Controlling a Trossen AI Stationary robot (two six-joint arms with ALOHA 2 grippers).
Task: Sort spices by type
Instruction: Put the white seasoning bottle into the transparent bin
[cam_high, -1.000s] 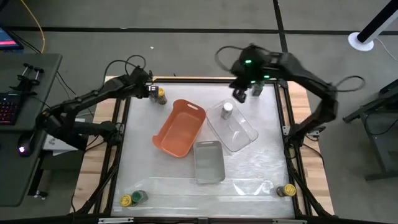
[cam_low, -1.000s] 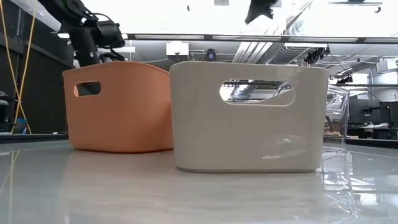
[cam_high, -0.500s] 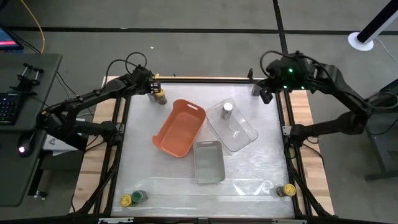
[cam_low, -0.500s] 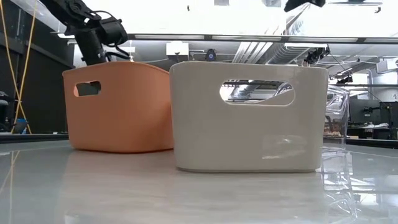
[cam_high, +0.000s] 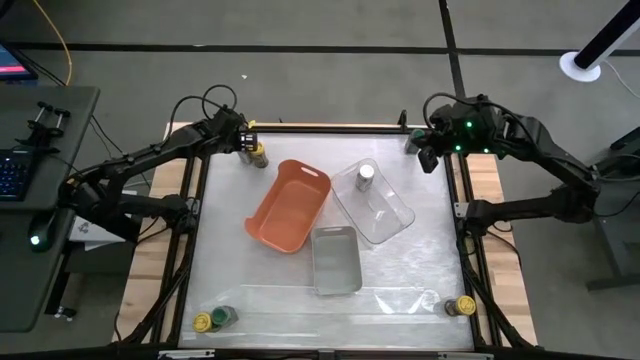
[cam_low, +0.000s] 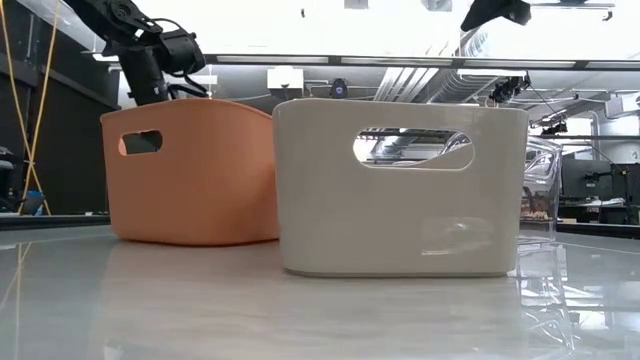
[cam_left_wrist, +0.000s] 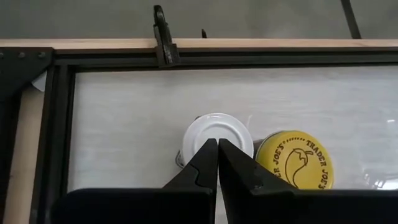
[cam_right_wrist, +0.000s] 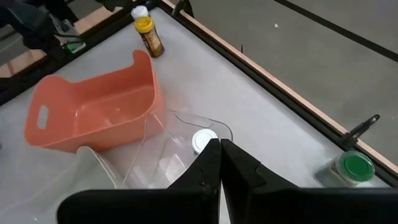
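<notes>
left end effector (cam_left_wrist: 217, 163): hangs directly over the far-left corner of the surface (cam_high: 400, 260), fingers pressed together with nothing between them, above a white-lidded jar (cam_left_wrist: 211, 134).
yellow-lidded jar (cam_left_wrist: 294, 159): stands touching or just beside the white-lidded one; contact cannot be settled.
right end effector (cam_right_wrist: 220, 163): raised over the far-right corner, fingers closed on nothing; a green-lidded jar (cam_right_wrist: 355, 167) stands by the frame there.
trays: orange tray (cam_high: 290, 205), clear tray (cam_high: 385, 215) and grey tray (cam_high: 337, 262) grouped mid-surface; a white-lidded jar (cam_high: 366, 176) sits in the clear tray.
other jars: two at the near-left corner (cam_high: 212, 319), one at the near-right corner (cam_high: 462, 307).
step in hand (judgement): pick-up of the white-lidded jar by the left arm.
recommended practice: part the fingers before descent, wide enough to straddle the lid; centre on the jar, not the pair.
risk: a finger coming down on the yellow-lid side may topple the neighbour; approach with the fingers set across the free sides.
</notes>
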